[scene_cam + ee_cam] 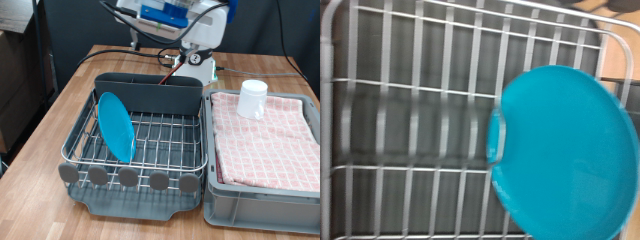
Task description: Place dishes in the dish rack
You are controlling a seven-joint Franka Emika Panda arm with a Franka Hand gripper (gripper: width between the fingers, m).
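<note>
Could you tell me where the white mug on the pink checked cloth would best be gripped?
Probably the rim, from above: the white mug stands upside down on the pink checked cloth in the grey crate, its wall exposed. No handle shows here. The tool is not clearly in view.

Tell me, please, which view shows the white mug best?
The exterior view: the mug stands whole on the pink cloth in the crate at that view's right. The wrist view shows no mug, only the plate and rack.

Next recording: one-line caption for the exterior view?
Round light-blue plate standing upright in the silver wire-grid dish rack; small white mug on the pink checked cloth; gripper behind the rack.
</note>
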